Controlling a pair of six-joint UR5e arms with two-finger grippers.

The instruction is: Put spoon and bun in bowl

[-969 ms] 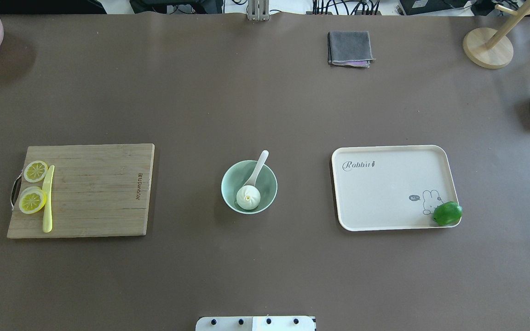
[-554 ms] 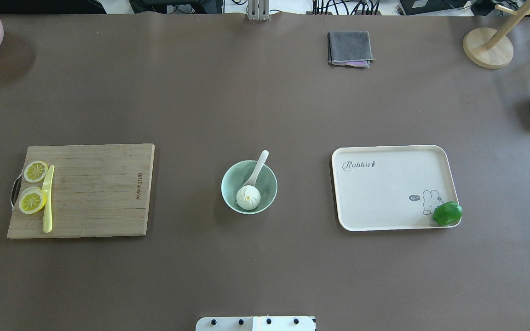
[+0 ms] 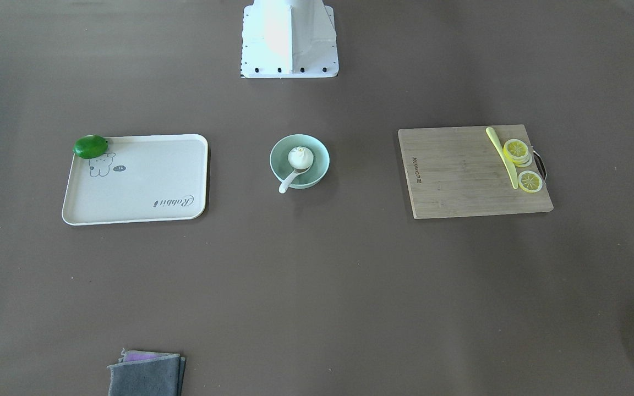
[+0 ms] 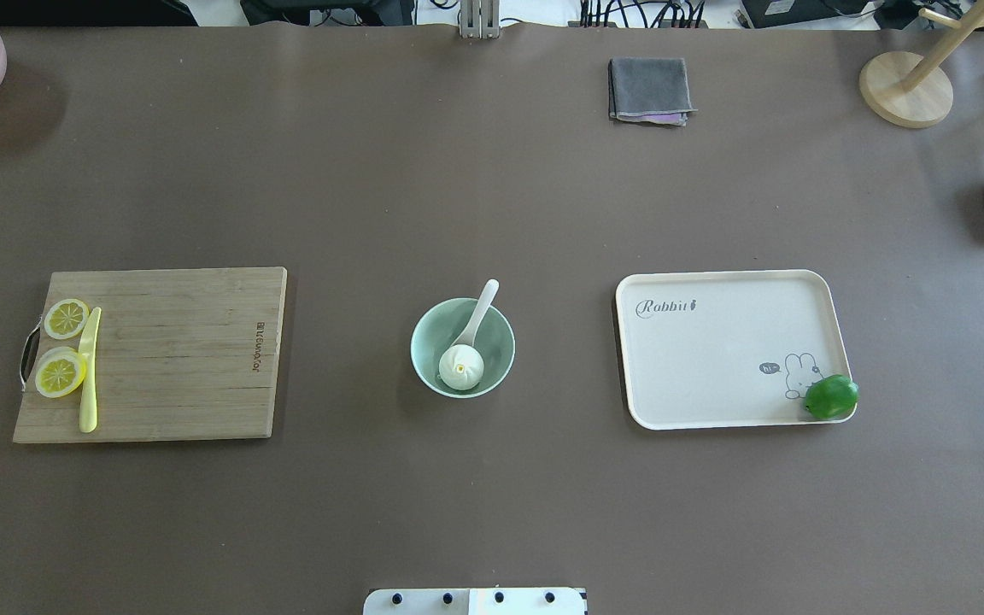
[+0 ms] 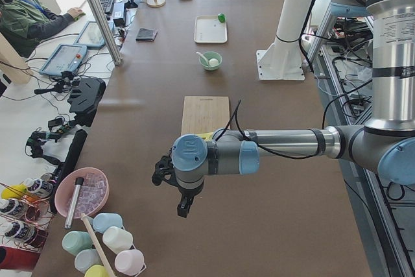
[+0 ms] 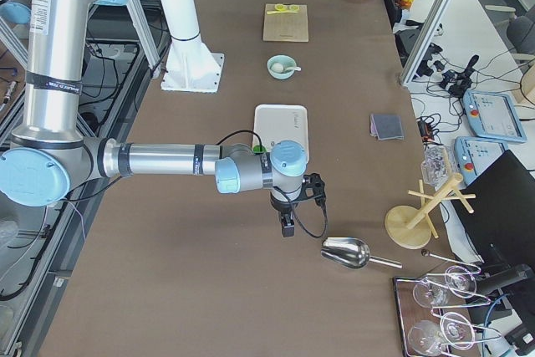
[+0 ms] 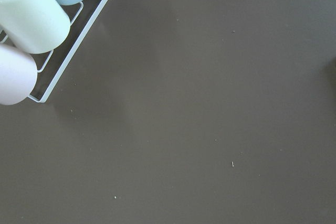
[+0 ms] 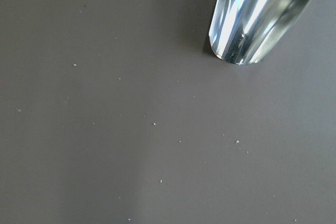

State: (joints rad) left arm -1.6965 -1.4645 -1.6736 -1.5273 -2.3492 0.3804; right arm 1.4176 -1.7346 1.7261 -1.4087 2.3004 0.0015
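Overhead: bun (image 4: pixel 461 367) + spoon (image 4: pixel 481 309) in bowl (image 4: pixel 421 331), handle over far rim.

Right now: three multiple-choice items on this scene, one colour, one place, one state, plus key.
1. Colour of the round fruit at a corner of the cream rectangular tray? A) green B) red C) orange
2. Where is the small white steamed bun? A) on the tray B) in the pale mint-green round bowl C) beside the fruit
3. How does the glossy white soup spoon lie? A) flat on the tray B) under the fruit C) scoop in bowl, handle over the rim
Key: 1 A, plainly green; 2 B, it sits inside the bowl; 3 C, handle juts past the rim.
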